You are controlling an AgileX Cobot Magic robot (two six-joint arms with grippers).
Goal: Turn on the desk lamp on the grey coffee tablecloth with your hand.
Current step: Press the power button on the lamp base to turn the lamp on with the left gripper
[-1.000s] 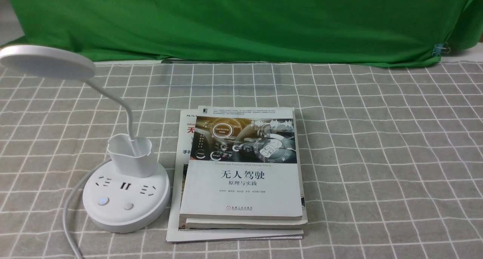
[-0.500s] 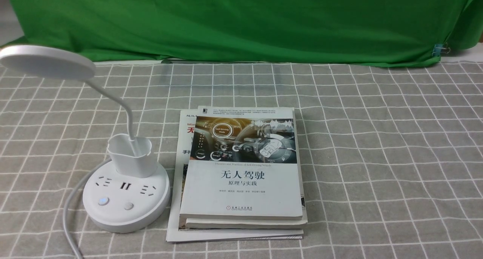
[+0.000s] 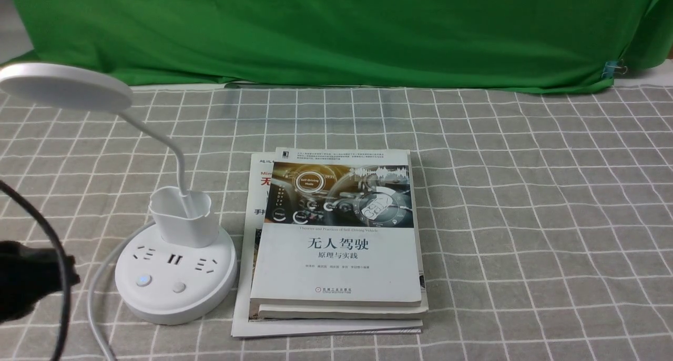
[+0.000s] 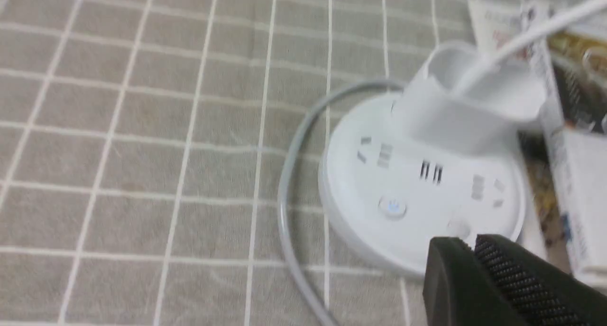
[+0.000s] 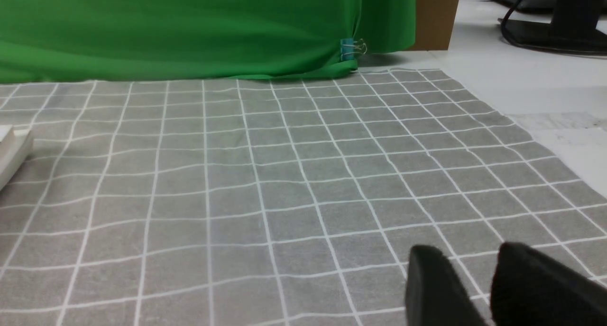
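The white desk lamp [image 3: 176, 269] stands on the grey coffee tablecloth [image 3: 526, 219] at the front left, its disc head [image 3: 65, 86] up at the far left and two buttons on its round base. My left hand [image 3: 31, 285] shows as a dark blurred shape with a looping cable at the left edge, left of the base. In the left wrist view the left gripper [image 4: 467, 243] is shut, empty, just short of the lamp base [image 4: 422, 183] and close to its plain button [image 4: 457, 228]. My right gripper [image 5: 469, 257] hovers over bare cloth, slightly open and empty.
A stack of books [image 3: 336, 240] lies right beside the lamp base. The lamp's grey cord [image 3: 97, 298] curves round the base to the front edge. A green backdrop cloth [image 3: 336, 35] hangs at the back. The cloth's right edge [image 5: 545, 141] meets a white table.
My left hand and its cable have come into the front view at the left edge; before, no arm showed there. The lamp and books have not moved.
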